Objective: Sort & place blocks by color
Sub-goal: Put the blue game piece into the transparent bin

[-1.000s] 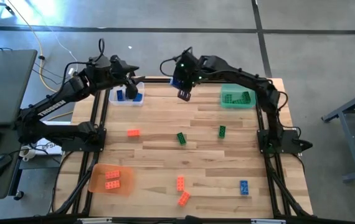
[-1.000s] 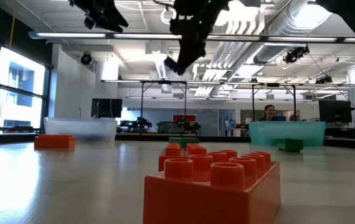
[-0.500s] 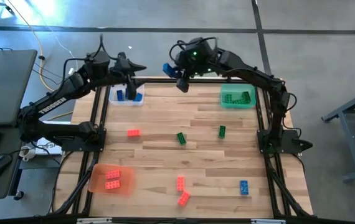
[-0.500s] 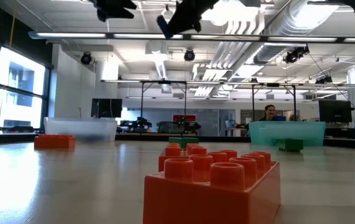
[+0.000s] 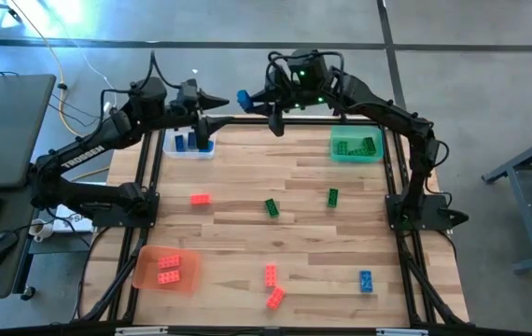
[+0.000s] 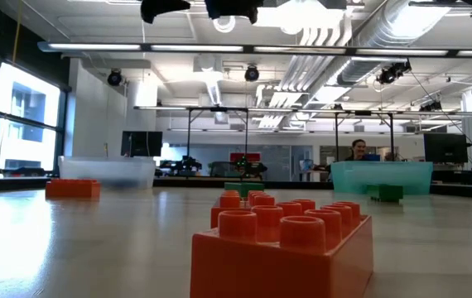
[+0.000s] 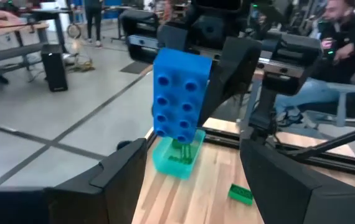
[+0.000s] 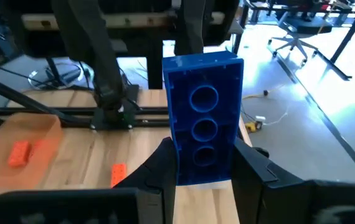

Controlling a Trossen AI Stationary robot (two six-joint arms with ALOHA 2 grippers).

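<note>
My right gripper (image 5: 259, 99) is shut on a blue block (image 5: 244, 97) high above the table's far edge. In the left wrist view the blue block (image 7: 177, 96) turns its studs toward my left gripper (image 7: 193, 171); in the right wrist view my right gripper (image 8: 205, 177) sees the block's hollow underside (image 8: 203, 124). My left gripper (image 5: 217, 110) is open and points toward the block from the left, a little short of it. Loose orange (image 5: 200, 199), green (image 5: 272, 207) and blue (image 5: 366, 280) blocks lie flat on the wooden table. My right gripper pinches the blue block between its two fingers (image 8: 162, 165), one on each long side (image 8: 184, 168), near one end of the block. The fingers come about level from the table's right. The block is lifted clear, standing up from the fingers.
A clear tray (image 5: 189, 143) with blue blocks sits at the far left, a green tray (image 5: 357, 147) at the far right, an orange tray (image 5: 165, 269) at the near left. A big orange block (image 6: 281, 248) fills the low view's foreground. A person (image 7: 345, 25) sits beyond the table.
My right gripper has risen with the blue block and gone toward the table's far left, tipping up from pointing downward to about level. My left gripper has lifted a little and turned toward the block.
</note>
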